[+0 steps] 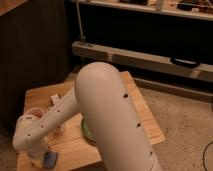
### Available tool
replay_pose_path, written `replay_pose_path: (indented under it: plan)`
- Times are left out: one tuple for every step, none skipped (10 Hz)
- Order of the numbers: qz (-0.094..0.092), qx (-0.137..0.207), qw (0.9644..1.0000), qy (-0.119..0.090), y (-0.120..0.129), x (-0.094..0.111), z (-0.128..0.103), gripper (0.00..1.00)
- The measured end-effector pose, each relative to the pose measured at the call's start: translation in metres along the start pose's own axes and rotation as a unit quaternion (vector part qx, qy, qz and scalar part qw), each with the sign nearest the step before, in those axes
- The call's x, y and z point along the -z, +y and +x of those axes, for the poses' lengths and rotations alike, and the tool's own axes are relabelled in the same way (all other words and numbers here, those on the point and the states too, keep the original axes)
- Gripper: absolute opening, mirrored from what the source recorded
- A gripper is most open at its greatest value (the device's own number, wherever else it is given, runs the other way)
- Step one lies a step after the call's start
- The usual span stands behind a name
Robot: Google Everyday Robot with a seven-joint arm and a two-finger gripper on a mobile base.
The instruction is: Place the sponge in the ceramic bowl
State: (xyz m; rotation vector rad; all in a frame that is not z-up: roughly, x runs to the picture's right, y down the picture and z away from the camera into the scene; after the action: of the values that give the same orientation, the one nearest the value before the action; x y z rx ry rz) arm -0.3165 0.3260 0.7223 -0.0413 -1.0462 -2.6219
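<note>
**Gripper down at the sponge on the near left corner**

The big white robot arm (107, 120) fills the middle of the scene, sweeping from the near right across to the near left of the light wooden table (142, 107). Its gripper (40, 159) is low over the table's near left corner, right down at the wood, and the pincer is closed. The small flat light-blue sponge (50, 159) lies on the wood just at the right side of the gripper's tip, touching it or very nearly. From where I stand I cannot tell whether the pincer actually has hold of it.

The round glossy green ceramic bowl (86, 131) is mostly hidden behind the arm. Only a sliver of its left edge peeks out, on the table to the right of the sponge and a little farther back. The sponge is outside the bowl.

Beyond the table a grey metal rail (140, 59) runs across dark shelving, and there is speckled floor (185, 115) off to the right.
</note>
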Motion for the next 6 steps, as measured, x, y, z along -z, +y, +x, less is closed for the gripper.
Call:
replay_pose_path:
  plan:
    - [-0.009,-0.015,0.9998,0.004,0.015,0.012,-0.012,0.00]
    - [-0.021,-0.033,0.9992,0.008,0.033,0.027,-0.026,0.00]
    - [-0.030,-0.047,0.9983,0.011,0.049,0.040,-0.039,0.00]
    - [-0.043,-0.066,0.9968,0.016,0.072,0.060,-0.054,0.00]
    - [-0.055,-0.084,0.9948,0.022,0.093,0.079,-0.067,0.00]
    - [-0.066,-0.101,0.9923,0.026,0.115,0.096,-0.079,0.00]
